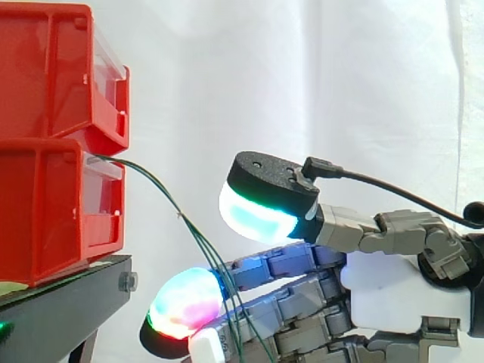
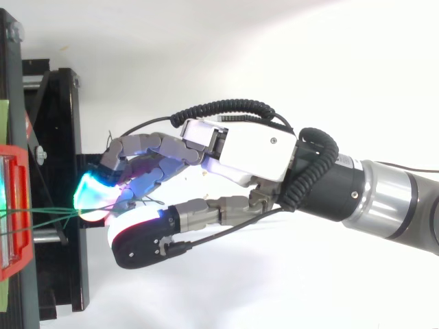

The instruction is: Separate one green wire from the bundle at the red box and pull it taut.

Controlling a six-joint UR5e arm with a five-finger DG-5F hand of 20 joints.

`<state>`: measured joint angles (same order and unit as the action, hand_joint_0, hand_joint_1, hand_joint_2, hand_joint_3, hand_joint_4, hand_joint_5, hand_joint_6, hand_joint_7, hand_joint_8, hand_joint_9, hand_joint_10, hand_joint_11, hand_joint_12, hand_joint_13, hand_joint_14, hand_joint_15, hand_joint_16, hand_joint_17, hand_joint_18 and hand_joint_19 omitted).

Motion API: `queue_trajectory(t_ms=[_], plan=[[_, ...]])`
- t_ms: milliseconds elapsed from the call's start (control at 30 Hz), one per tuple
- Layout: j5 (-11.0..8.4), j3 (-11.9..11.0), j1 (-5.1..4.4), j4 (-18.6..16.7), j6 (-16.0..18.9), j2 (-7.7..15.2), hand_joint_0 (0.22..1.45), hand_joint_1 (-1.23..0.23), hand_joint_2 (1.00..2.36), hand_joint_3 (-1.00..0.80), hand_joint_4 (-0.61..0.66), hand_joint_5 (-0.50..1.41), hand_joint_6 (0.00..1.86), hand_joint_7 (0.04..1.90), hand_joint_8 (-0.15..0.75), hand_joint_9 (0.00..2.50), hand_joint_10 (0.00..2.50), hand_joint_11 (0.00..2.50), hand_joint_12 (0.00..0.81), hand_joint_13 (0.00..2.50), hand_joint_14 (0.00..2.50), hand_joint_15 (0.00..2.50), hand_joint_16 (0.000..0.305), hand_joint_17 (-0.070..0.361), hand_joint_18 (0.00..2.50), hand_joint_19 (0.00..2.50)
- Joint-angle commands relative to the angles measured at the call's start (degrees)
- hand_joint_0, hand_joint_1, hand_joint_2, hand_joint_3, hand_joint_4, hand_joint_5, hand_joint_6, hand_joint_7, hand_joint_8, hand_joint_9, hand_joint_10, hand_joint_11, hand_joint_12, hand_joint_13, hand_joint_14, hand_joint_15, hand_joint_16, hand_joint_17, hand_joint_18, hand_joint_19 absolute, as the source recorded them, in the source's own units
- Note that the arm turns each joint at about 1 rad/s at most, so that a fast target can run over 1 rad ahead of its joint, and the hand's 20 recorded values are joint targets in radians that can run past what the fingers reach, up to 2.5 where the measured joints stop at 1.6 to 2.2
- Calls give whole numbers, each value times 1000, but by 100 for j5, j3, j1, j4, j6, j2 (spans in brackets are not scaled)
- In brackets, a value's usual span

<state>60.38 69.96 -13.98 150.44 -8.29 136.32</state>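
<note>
Several thin green wires (image 1: 162, 195) leave the top front of the lower red box (image 1: 53, 208) and hang slack down to the right. They run across the outstretched fingers (image 1: 280, 265) of my hand (image 1: 378, 291), which reaches in from the right, just below the box's level. The thumb pad (image 1: 257, 212) glows cyan and stands above the fingers with a gap between them. From above, the green wires (image 2: 48, 218) run from the red box (image 2: 15, 212) to the glowing fingertips (image 2: 92, 195). My hand (image 2: 254, 151) is open. Over the fingers, one wire stands apart from the bundle.
A second red box (image 1: 53, 72) sits on top of the lower one. Both rest on a black stand (image 1: 60, 310) whose frame (image 2: 58, 137) lies just under the fingertips. A white curtain hangs behind.
</note>
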Motion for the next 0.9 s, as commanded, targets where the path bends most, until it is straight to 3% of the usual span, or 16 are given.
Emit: queue_trajectory(t_ms=[0,267,433,700,867], plan=[[0,0,-8,-6,3,0,577,-596,1013,-354,273,-108,503,1024,274,920,14,387,338,603,11,279,44,99,433,361],[-17,0,-25,-23,126,0,587,-595,1013,-352,259,-95,503,1070,272,963,15,416,342,647,13,310,44,99,461,377],[-26,-123,-61,-6,179,0,597,-605,1015,-334,222,-89,503,1131,274,981,16,442,343,658,13,315,44,98,470,379],[-35,-378,-34,390,609,0,607,-626,1017,-301,159,-82,501,1263,269,990,17,476,344,671,13,331,44,98,481,394],[-35,-404,-43,442,636,0,608,-646,1017,-288,130,-86,515,1291,272,990,19,521,346,675,14,343,44,98,486,398]])
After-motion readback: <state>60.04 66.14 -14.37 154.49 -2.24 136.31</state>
